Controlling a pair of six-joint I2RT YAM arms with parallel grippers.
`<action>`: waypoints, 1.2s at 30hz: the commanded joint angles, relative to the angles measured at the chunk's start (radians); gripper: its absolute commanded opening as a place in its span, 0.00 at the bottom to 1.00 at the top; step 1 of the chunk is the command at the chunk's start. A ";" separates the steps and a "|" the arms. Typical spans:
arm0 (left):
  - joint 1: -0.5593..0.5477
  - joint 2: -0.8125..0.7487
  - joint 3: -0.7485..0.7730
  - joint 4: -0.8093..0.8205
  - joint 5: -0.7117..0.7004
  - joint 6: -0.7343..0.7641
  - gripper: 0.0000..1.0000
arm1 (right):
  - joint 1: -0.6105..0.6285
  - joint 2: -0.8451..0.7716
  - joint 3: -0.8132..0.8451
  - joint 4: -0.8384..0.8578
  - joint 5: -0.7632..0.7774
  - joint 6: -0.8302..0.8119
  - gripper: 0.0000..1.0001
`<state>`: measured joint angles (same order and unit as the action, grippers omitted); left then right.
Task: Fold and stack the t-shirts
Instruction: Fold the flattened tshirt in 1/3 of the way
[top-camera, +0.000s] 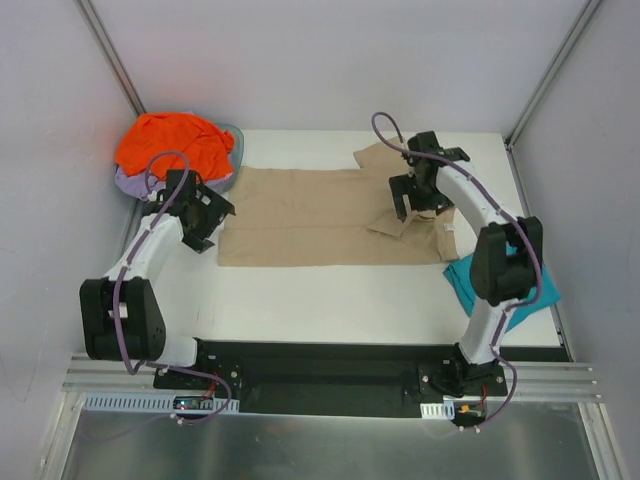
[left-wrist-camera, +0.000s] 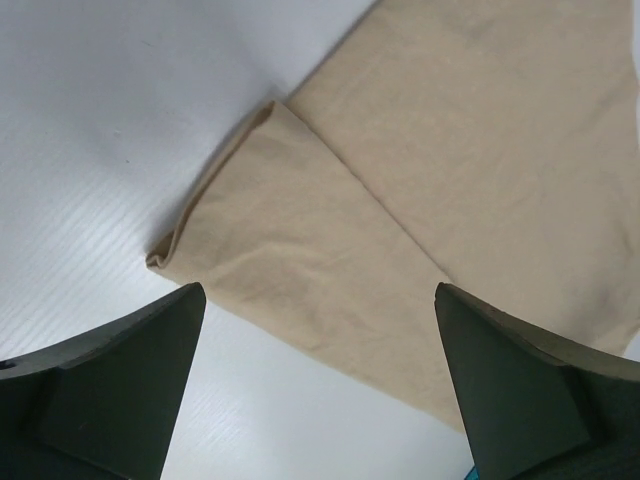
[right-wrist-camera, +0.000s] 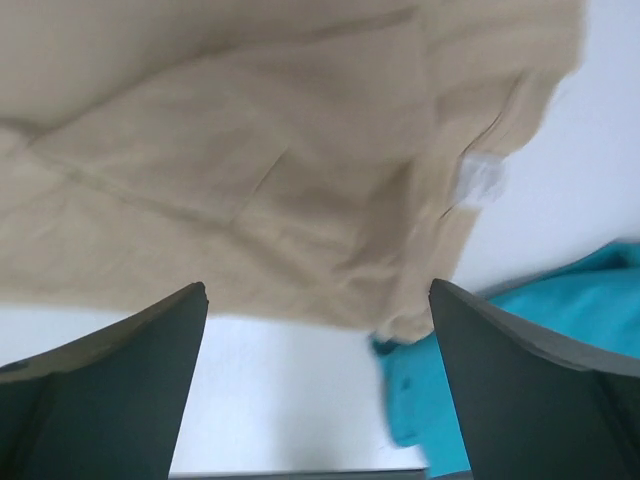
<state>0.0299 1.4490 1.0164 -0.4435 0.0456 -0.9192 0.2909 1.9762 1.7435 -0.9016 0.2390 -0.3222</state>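
Beige and spread flat, the tan t-shirt (top-camera: 320, 215) is lying across the middle of the white bench (top-camera: 330, 300), with a flap folded over at its left end, where the left gripper (top-camera: 203, 215) is hovering just above it, fingers spread wide and grasping nothing. Over the shirt's right end the right gripper (top-camera: 415, 205) is hanging likewise released and empty, while the teal t-shirt (top-camera: 458, 278) is lying folded near the bench's right edge beside that arm. Far left, the orange t-shirt (top-camera: 175, 142) is sitting heaped on the lavender t-shirt (top-camera: 130, 185) in a basin (top-camera: 237, 138).
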 joint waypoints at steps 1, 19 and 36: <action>-0.059 -0.099 -0.053 -0.006 0.031 0.040 0.99 | -0.048 -0.238 -0.278 0.235 -0.396 0.319 0.97; -0.163 -0.039 -0.098 -0.008 0.023 0.094 0.99 | -0.073 0.070 -0.069 0.217 -0.345 0.341 0.97; -0.162 -0.110 -0.142 -0.011 0.017 0.106 0.99 | -0.078 0.158 0.211 0.242 -0.440 0.344 0.97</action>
<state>-0.1314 1.3819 0.8814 -0.4522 0.0738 -0.8265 0.2192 2.3066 2.0624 -0.6567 -0.2165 0.0334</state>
